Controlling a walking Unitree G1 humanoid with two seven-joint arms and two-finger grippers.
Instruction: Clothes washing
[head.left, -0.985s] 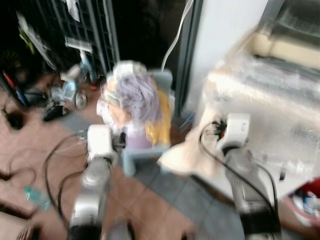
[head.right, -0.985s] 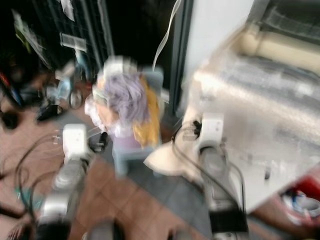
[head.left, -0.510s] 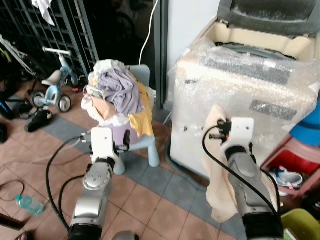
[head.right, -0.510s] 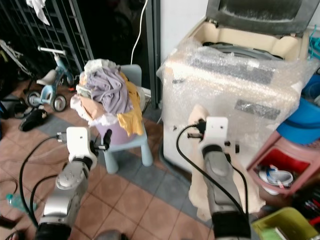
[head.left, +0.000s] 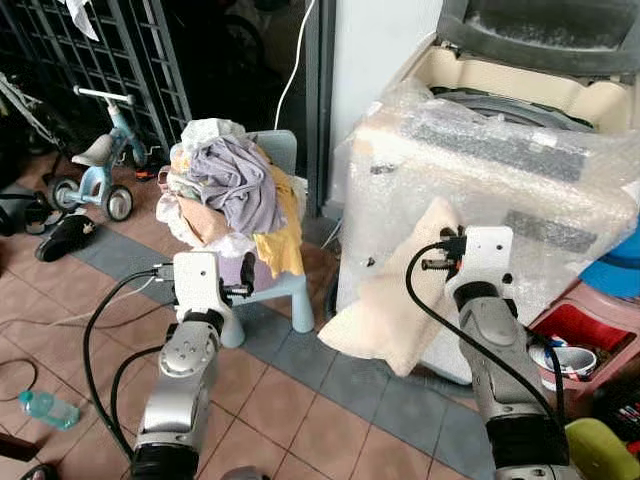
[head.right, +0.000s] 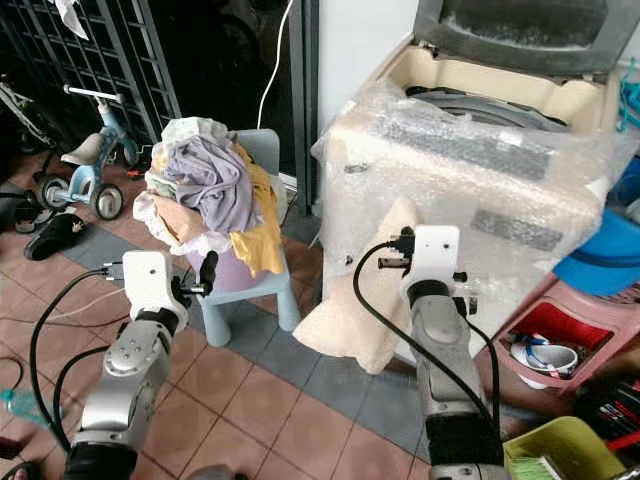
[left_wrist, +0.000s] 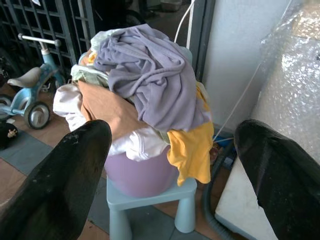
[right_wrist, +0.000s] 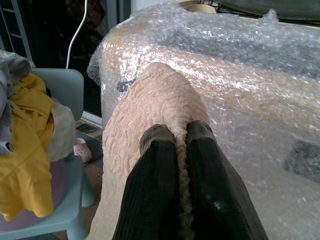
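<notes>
towel (right_wrist: 150, 95): nubby beige cloth | washer (head.left: 520, 160): glossy bubble-wrap | chair (left_wrist: 150, 197): smooth plastic

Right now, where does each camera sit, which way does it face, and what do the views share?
Eye views: on the head, looking down at both arms, the right gripper pinching a beige towel before the wrapped washing machine.
Left wrist view: along the open left gripper toward the laundry pile.
Right wrist view: along shut fingers on the towel.
Shared: pile, blue chair, machine.
</notes>
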